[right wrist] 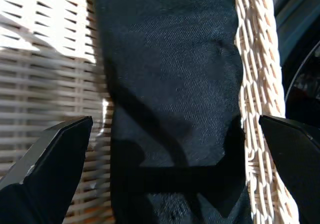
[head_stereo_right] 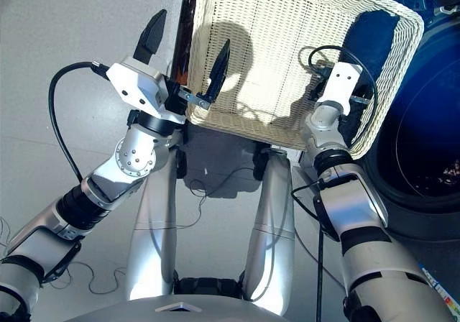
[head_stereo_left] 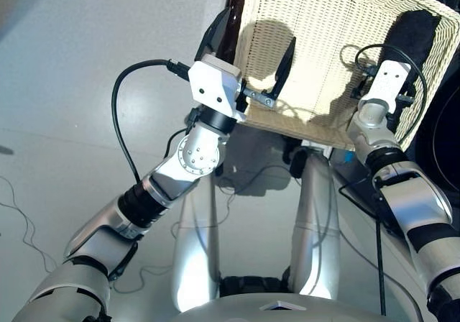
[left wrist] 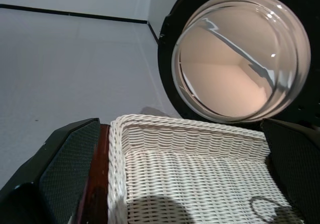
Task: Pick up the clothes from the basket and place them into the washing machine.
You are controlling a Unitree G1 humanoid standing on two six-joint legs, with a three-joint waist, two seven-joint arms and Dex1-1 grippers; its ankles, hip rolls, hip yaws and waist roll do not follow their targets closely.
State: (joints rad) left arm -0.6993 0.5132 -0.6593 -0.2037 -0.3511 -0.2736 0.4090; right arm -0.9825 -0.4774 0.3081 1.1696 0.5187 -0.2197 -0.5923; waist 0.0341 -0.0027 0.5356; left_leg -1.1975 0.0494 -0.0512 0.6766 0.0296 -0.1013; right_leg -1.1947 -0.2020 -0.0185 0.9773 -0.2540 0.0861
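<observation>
The right gripper [right wrist: 170,174] hangs just over the dark garment [right wrist: 170,84], its two fingers spread wide with the cloth between them and not yet touched. The garment lies in the basket [head_stereo_right: 287,70], pressed along the rim nearest the washing machine [head_stereo_right: 424,142]; I cannot tell whether it is the navy or the black one. No other clothes show in the basket.

To do this pick well, I judge the gripper should drop straight down until both fingers straddle the roll across its narrow width, then close on the thick middle, not an end, so it lifts as one bundle instead of unrolling. The finger on the machine side has little room: it looks likely to catch the woven rim, so a slight shift away from the machine before descending would help.

The garment's long axis runs alongside that rim, one end toward the robot, the other toward the basket's far corner.

The left gripper [head_stereo_left: 248,52] is spread open and empty, straddling the basket's rim on the side away from the machine. Beyond the basket stands the open glass door [left wrist: 240,59].
</observation>
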